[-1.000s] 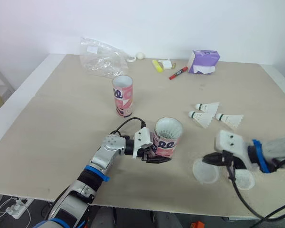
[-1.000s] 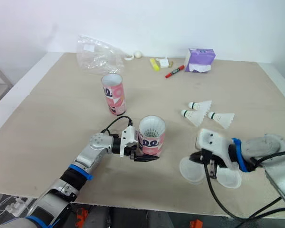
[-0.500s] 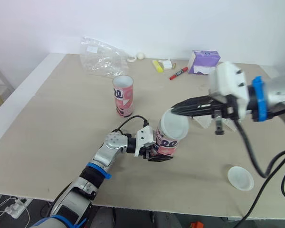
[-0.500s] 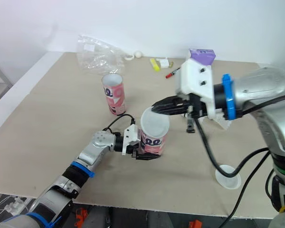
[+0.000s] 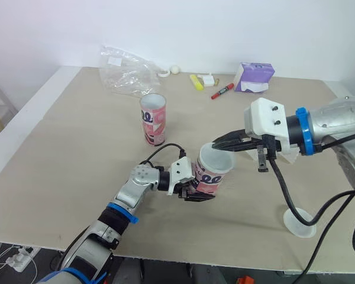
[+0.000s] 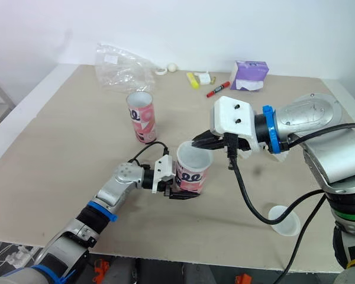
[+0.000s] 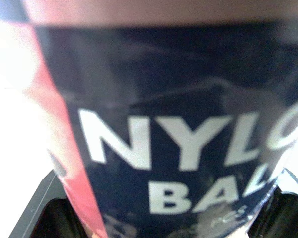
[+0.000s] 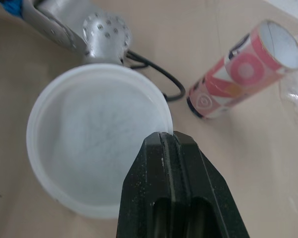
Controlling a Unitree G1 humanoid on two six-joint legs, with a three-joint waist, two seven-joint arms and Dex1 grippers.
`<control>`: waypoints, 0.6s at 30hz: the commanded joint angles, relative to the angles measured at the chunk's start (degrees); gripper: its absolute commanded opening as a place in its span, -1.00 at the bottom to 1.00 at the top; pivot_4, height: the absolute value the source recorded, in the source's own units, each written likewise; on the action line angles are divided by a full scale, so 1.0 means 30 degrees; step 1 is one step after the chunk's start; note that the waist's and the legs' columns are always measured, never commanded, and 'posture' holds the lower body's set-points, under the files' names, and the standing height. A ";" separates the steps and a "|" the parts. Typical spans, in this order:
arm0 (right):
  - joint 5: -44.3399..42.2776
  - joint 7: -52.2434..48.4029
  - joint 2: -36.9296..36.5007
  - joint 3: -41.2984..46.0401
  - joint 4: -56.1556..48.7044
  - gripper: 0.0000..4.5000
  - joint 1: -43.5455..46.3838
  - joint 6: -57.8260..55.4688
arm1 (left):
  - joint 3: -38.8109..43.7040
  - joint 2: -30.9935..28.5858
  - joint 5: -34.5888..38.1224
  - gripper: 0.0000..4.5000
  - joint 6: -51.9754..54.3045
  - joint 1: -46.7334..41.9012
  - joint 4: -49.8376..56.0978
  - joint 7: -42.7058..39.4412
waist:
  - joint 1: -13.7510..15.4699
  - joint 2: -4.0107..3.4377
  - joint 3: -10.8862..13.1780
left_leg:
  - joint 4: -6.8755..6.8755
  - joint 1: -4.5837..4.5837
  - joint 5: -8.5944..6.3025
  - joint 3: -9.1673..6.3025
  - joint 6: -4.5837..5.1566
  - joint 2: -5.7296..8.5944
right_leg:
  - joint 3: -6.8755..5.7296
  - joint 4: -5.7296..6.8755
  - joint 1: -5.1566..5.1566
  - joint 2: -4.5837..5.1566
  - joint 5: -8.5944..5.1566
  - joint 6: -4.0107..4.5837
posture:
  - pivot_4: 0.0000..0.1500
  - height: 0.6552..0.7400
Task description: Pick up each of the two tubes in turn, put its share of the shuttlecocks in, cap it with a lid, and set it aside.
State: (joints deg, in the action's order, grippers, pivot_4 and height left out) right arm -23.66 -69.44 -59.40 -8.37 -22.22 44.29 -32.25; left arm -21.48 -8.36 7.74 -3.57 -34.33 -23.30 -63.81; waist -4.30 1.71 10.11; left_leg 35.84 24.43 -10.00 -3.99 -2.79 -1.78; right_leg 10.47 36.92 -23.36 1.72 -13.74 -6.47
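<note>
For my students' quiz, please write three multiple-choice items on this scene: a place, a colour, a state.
1. The loose lid lies: A) on the table, front right B) on a shelf C) on the floor
2. The box at the far edge is: A) green B) purple C) orange
3. The right tool is: A) wide open B) shut on the held lid's rim C) holding a cup
Answers: A, it lies flat there; B, its sides show purple; B, it pinches that rim over the tube in the left tool.

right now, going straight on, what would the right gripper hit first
The right gripper would probably meet the tube rim under the lid it holds, then the left gripper; depth unclear.
</note>
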 commanded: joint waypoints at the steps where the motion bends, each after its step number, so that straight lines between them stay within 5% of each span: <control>1: 0.0408 -0.0104 -0.0035 0.0579 0.0070 -0.97 -0.0137 0.0798 | -0.0104 -0.0445 -0.0700 0.50 0.0443 0.0399 -0.0284 0.0373 | 0.0000 0.0001 0.0000 | 0.0000 0.0000 0.0000 0.0000 0.0000 0.0000 | 0.0000 0.0000 0.0000 0.0000 0.0000 0.0000 | 1.00 1.00; 18: 0.1150 -0.0354 0.0586 0.0366 0.1011 -0.97 -0.0202 0.1953 | -0.0101 -0.0493 -0.0608 0.50 0.0758 0.0562 0.0016 0.0493 | -0.0002 0.0001 0.0000 | 0.0000 -0.0001 0.0000 0.0000 -0.0001 0.0000 | -0.0001 0.0000 0.0002 -0.0001 0.0000 0.0000 | 1.00 1.00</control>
State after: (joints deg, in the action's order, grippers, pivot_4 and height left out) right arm -20.66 -70.22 -57.52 -8.37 -18.98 43.21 -26.83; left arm -21.53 -8.51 7.75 -2.40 -33.69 -21.98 -63.02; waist -4.31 1.71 10.11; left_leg 35.84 24.43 -10.00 -3.99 -2.80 -1.77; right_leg 10.47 36.92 -23.35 1.72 -13.74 -6.47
